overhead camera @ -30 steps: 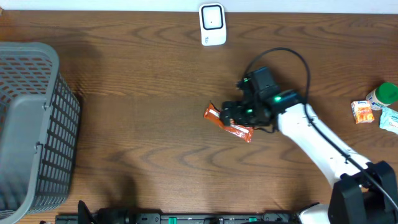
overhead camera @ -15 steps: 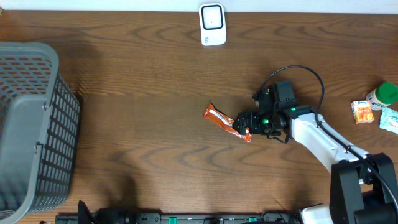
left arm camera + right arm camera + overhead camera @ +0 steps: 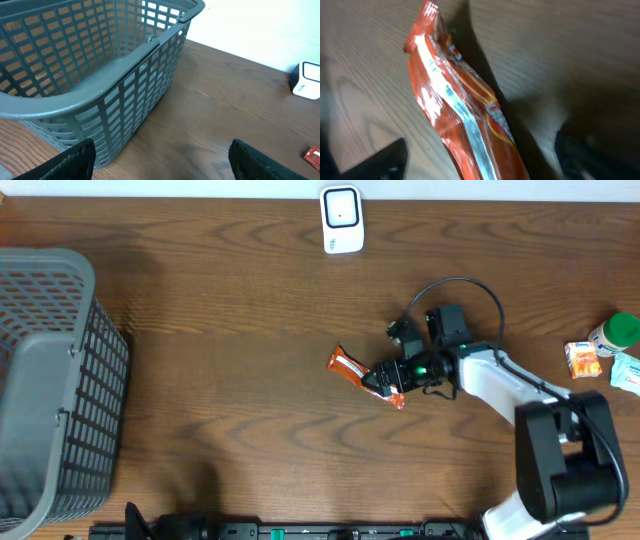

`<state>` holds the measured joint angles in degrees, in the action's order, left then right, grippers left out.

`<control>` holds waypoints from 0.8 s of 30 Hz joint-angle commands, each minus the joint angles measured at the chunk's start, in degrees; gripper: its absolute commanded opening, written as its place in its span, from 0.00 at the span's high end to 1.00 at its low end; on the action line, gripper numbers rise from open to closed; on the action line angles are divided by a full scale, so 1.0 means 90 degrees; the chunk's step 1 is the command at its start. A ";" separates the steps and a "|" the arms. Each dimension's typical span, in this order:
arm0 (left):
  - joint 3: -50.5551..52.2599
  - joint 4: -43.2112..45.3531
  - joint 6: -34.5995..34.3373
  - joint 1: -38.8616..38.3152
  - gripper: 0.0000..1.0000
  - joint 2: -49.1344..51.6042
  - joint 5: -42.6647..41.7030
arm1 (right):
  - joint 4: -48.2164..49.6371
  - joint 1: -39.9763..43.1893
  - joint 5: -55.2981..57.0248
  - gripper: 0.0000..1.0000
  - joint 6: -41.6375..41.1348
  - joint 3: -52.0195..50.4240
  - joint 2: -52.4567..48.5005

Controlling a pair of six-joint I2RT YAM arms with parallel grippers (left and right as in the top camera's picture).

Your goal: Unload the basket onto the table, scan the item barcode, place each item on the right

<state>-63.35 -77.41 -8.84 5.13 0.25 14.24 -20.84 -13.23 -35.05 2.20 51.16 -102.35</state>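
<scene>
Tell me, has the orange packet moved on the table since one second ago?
No. The orange packet lies at the same spot below the white scanner, with the same slant. Only the right pincer over it has shifted.

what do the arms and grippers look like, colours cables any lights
The right arm has white link shells with black joints. The right gripper is black, with a green light glowing at the wrist and a thin black cable looping above it. Of the left arm only the left gripper shows: two dark, blunt fingers.
</scene>
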 commanded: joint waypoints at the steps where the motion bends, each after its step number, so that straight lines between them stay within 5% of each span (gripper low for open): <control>1: 0.0002 0.0010 -0.0005 -0.0019 0.15 -0.0007 -0.0012 | -0.0284 -0.0202 0.0355 0.19 0.0117 -0.0347 -0.0792; 9: 0.0002 0.0010 -0.0005 -0.0019 0.15 -0.0007 -0.0012 | -0.0843 -0.0294 0.0410 0.23 -0.0058 -0.0347 -0.0821; 24: 0.0002 0.0010 -0.0005 -0.0019 0.15 -0.0007 -0.0012 | -0.1549 -0.2147 0.3446 0.14 -0.2965 -0.0350 -0.0821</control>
<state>-63.35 -77.41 -8.84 5.13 0.25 14.24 -30.37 -27.81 -20.32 -13.37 54.68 -102.06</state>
